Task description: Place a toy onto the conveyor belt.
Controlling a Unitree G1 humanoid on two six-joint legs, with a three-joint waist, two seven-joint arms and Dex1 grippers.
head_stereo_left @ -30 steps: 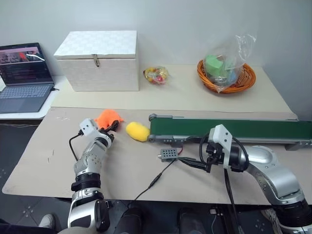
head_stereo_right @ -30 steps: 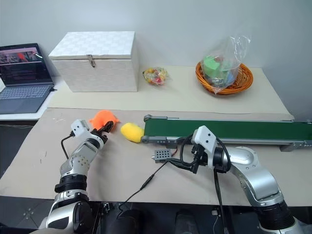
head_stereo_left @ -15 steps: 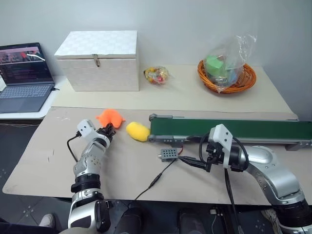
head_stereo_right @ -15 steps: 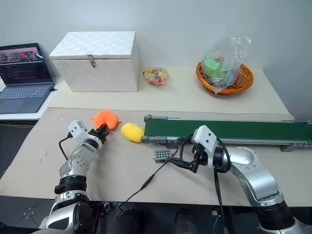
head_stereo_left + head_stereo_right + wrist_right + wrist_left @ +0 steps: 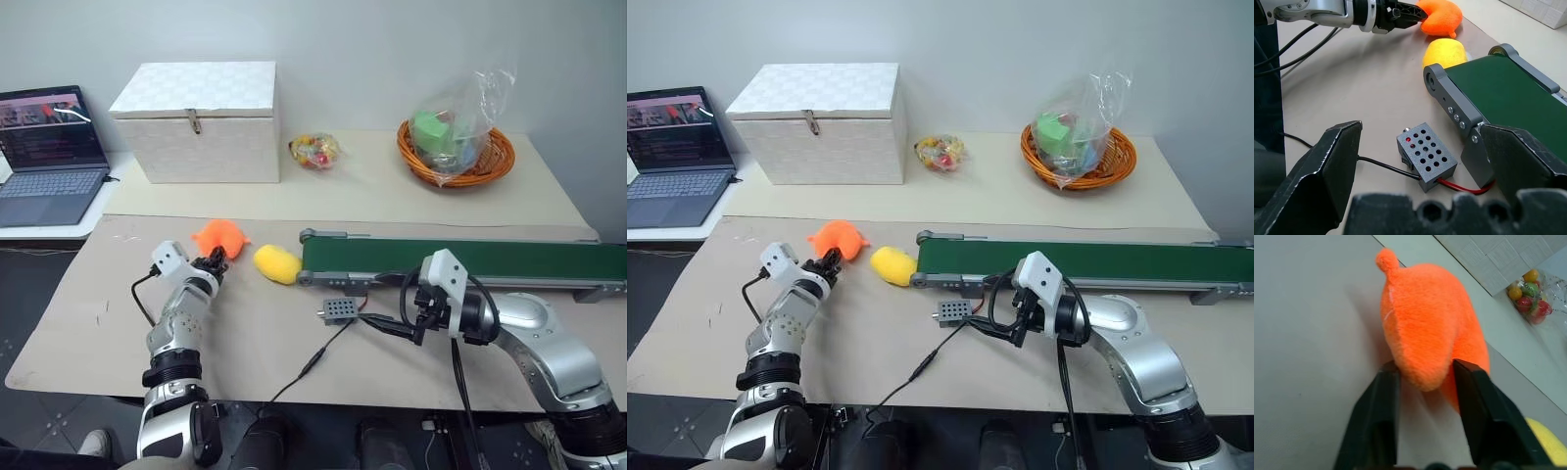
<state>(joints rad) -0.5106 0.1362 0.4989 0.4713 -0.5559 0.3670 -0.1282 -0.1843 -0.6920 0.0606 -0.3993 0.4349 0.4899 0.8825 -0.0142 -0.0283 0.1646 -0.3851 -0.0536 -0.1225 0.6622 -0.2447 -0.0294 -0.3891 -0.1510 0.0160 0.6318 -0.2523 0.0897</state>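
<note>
The orange plush toy lies on the beige table left of the conveyor belt, a long dark green band with grey end rollers. My left gripper is open right at the toy's near side. In the left wrist view its two black fingers stand on either side of the toy's near lobe, at or just off its fur, and the lobe looks unsqueezed. My right gripper hovers open and wide in front of the belt's left end, to the right of the small grey control box, holding nothing.
A yellow oval plush lies between the toy and the belt's left roller. The control box's cable runs toward the table's front edge. Behind stand a white box, a small bag of colourful pieces, an orange basket and a laptop.
My left gripper's fingers narrowed at the toy's edge, then spread again; the hand sits slightly further left. The toy has barely shifted. The right arm has not moved.
</note>
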